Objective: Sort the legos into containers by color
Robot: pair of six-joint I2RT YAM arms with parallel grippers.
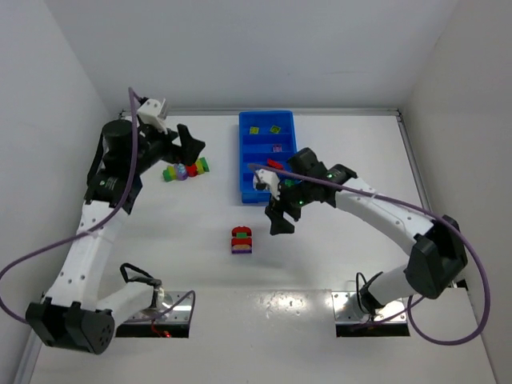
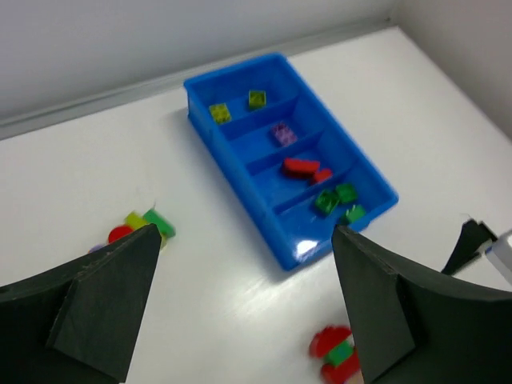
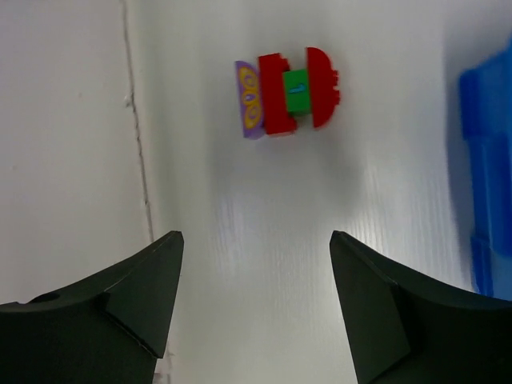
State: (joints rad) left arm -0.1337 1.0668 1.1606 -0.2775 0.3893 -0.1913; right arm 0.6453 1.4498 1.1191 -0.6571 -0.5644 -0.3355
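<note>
The blue tray [image 1: 243, 164] stands at the back centre, its containers in a row. In the left wrist view the tray [image 2: 240, 194] holds two yellow-green legos [image 2: 220, 113], a purple one [image 2: 282, 134], red ones [image 2: 302, 166] and green ones [image 2: 336, 196], each colour in its own compartment. A red, green and purple cluster [image 1: 242, 240] lies on the table in front of the tray. It also shows in the right wrist view, where the cluster [image 3: 288, 94] lies ahead of the fingers. A second multicoloured cluster [image 1: 186, 170] lies left of the tray. My left gripper [image 1: 190, 150] hangs open and empty above it. My right gripper [image 1: 279, 218] is open and empty, just right of the first cluster.
White walls close the table on the left, back and right. A seam [image 3: 136, 136] runs along the table's surface. Purple cables [image 1: 48, 256] loop off both arms. The tray's near end [image 3: 488, 160] is at the right edge of the right wrist view.
</note>
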